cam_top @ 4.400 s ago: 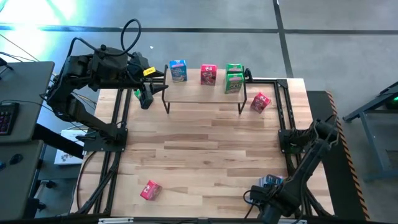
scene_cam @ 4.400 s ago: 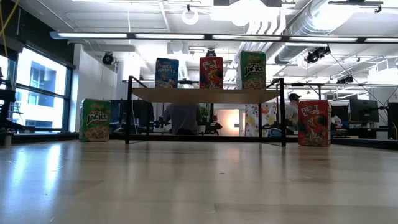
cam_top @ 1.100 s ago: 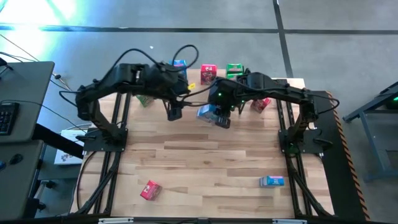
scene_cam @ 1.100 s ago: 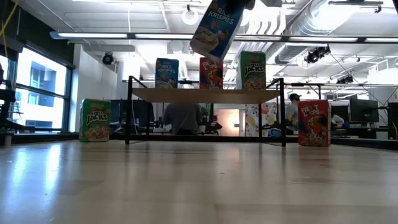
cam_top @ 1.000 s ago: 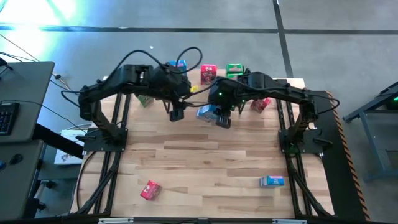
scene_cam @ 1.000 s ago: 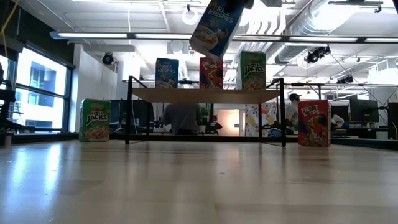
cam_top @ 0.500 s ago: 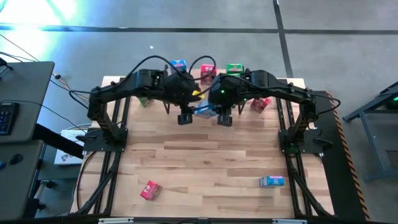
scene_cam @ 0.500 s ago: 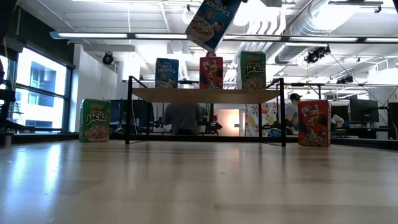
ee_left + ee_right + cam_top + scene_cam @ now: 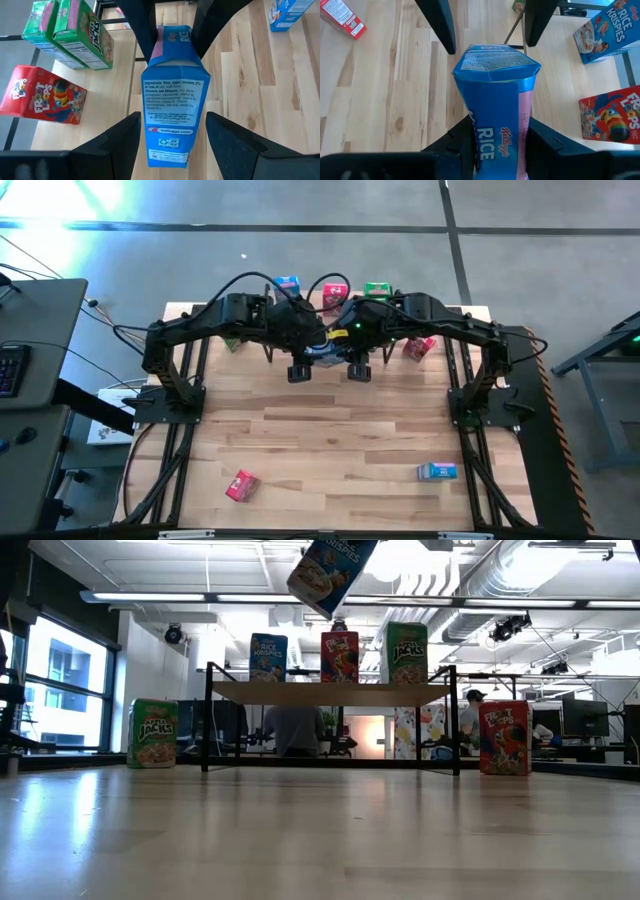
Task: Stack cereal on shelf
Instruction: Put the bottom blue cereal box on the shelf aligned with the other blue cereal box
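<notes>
A blue cereal box (image 9: 325, 570) hangs tilted high above the table, with my right gripper (image 9: 502, 145) shut on it. My left gripper (image 9: 172, 135) is open, one finger on either side of the box's other end. Behind stands the shelf (image 9: 330, 693), a light-wood board on black legs. A blue box (image 9: 268, 657), a red one (image 9: 340, 656) and two green ones, one (image 9: 406, 652) behind the other, stand upright on it. On the table, a green box (image 9: 152, 733) stands left of the shelf and a red one (image 9: 504, 737) right of it. My right gripper pinches the blue box between its two fingers near its logo end (image 9: 495, 135). The fingers slant down from the table's right and lie along the box. The box is lifted clear and tilted, its other end (image 9: 495, 60) toward my left gripper. My left gripper's fingers (image 9: 125, 135) stand close beside the box's free end (image 9: 172, 115); I cannot tell whether they touch it.
A pink-red box (image 9: 241, 485) lies near the table's front left and a blue box (image 9: 437, 471) near its front right. The wooden tabletop (image 9: 330, 430) between them and the shelf is bare. Black frame rails (image 9: 185, 440) run along both table sides.
My left gripper has moved toward the table's right and a little down, and its open fingers now stand on either side of the blue box's free end. My right gripper has rolled at the wrist, and the box has tipped further over.
</notes>
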You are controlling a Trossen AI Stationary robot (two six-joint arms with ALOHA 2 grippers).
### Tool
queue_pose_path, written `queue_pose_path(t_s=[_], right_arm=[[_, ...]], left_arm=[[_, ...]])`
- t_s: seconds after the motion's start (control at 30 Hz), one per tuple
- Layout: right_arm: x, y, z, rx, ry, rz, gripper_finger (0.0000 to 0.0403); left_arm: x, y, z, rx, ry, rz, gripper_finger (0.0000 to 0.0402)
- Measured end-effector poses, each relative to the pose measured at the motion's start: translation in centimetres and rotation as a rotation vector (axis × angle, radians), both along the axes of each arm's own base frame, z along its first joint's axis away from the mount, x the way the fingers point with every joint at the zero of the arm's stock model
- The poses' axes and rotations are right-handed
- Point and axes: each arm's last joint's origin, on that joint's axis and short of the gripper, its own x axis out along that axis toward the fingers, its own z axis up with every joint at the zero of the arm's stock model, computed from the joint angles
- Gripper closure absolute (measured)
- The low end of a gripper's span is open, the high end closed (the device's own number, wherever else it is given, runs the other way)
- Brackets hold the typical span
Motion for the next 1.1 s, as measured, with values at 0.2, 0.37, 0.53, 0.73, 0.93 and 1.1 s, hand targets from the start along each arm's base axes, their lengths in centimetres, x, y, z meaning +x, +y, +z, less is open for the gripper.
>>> queue_pose_path(t_s=[0.2, 0.37, 0.53, 0.73, 0.93, 1.1], right_arm=[[0.16, 0.22, 0.12, -0.008, -0.017, 0.028, 0.0284], [0.36, 0.35, 0.28, -0.002, -0.043, 0.043, 0.0284], [0.37, 0.55, 0.28, -0.03, -0.038, 0.075, 0.0284], [0.68, 0.65, 0.53, -0.042, -0.077, 0.081, 0.0284], [0.66, 0.64, 0.53, -0.047, -0.075, 0.073, 0.0284], [0.66, 0.64, 0.52, -0.043, -0.075, 0.067, 0.0284]], left_arm=[[-0.01, 0.0, 0.01, -0.006, -0.002, 0.007, 0.0186], [-0.01, -0.02, 0.01, -0.008, -0.002, 0.006, 0.0186], [-0.01, -0.01, 0.01, -0.011, -0.003, 0.007, 0.0186], [0.01, -0.01, 0.07, -0.01, -0.01, 0.007, 0.0186], [0.01, 0.03, 0.08, -0.006, -0.01, 0.01, 0.0186], [0.01, 0.03, 0.08, -0.006, -0.01, 0.008, 0.0198]])
